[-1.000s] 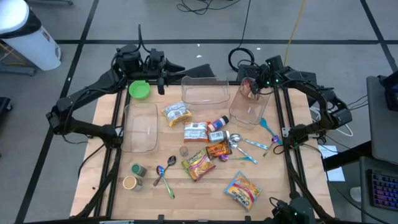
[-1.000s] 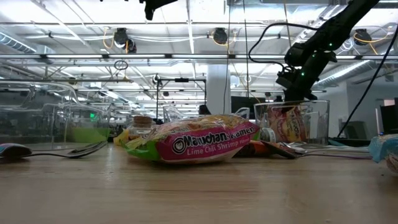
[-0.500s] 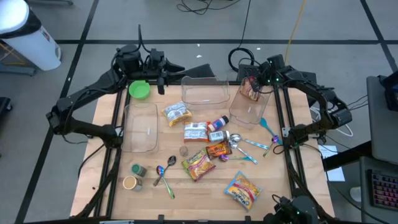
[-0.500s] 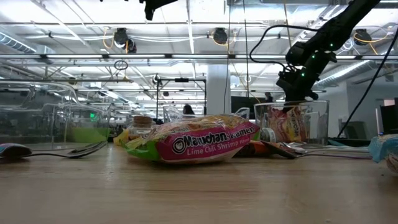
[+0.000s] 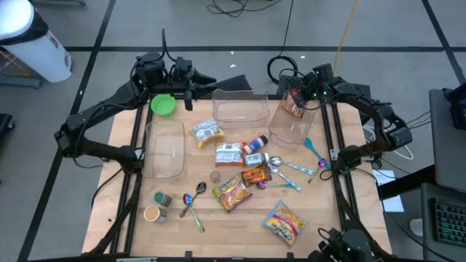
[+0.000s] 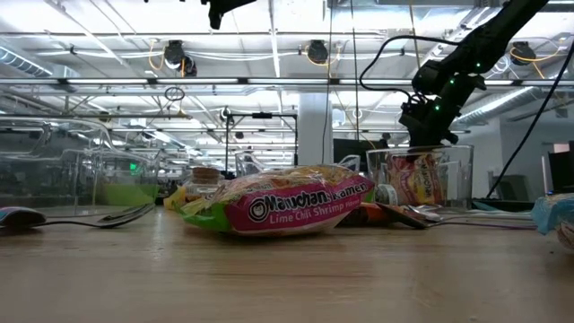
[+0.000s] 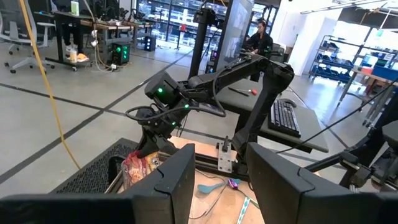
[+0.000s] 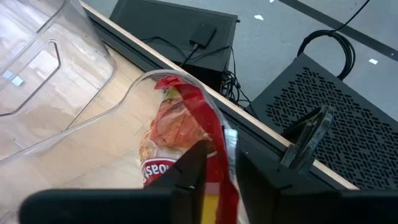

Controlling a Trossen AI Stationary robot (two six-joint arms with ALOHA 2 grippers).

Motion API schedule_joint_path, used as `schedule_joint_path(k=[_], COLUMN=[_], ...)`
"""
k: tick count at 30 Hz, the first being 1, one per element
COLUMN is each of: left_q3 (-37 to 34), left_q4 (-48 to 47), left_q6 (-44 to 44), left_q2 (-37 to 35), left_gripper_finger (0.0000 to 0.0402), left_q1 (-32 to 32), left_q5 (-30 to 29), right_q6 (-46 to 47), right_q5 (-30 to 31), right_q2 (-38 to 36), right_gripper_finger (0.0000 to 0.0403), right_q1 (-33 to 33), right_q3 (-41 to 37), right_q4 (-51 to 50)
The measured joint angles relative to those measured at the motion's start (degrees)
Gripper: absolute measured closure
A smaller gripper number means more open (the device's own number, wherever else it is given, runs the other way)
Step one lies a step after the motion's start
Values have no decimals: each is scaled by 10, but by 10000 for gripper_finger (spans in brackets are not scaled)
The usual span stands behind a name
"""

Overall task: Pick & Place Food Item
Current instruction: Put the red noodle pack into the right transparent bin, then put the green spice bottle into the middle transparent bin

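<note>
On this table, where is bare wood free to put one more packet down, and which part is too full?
Free: the near strip of the table between the small jars and the yellow noodle packet; also the left edge beside the left clear bin. Crowded: the centre, around the ramen packet, snack packets and spoons.

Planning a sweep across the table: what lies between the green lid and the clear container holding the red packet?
In the high view, another clear container stands between the green lid and the right container, empty as far as shows.

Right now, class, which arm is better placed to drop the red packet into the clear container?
Right. Its hand is letting go of the red packet over the clear container; the left hand waits at the back edge.
</note>
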Motion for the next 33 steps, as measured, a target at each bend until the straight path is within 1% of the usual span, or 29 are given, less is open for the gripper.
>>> schedule_joint_path(k=[4,7,11,17,19,22,25,30,33], left_q3=[0,0,0,0,0,0,0,0,-1], left_q4=[0,0,0,0,0,0,0,0,-2], left_q6=[0,0,4,8,8,8,11,3,-5], left_q2=[0,0,0,0,0,0,0,0,-9], left_gripper_finger=[247,247,247,247,247,247,247,247,247], left_q1=[0,0,0,0,0,0,4,17,26], left_q5=[0,0,0,0,-3,-19,-29,-28,-7], right_q6=[0,0,0,19,32,61,98,146,166], right_q5=[0,0,0,-2,-24,-79,-126,-181,-181], right_q2=[-4,-15,-35,-64,-75,-90,-103,-121,-126], right_gripper_finger=[285,270,262,265,265,263,262,261,261], right_q1=[0,0,0,0,0,1,14,67,118], right_q3=[0,0,0,0,0,0,0,0,0], right_q4=[0,1,5,11,13,27,64,158,223])
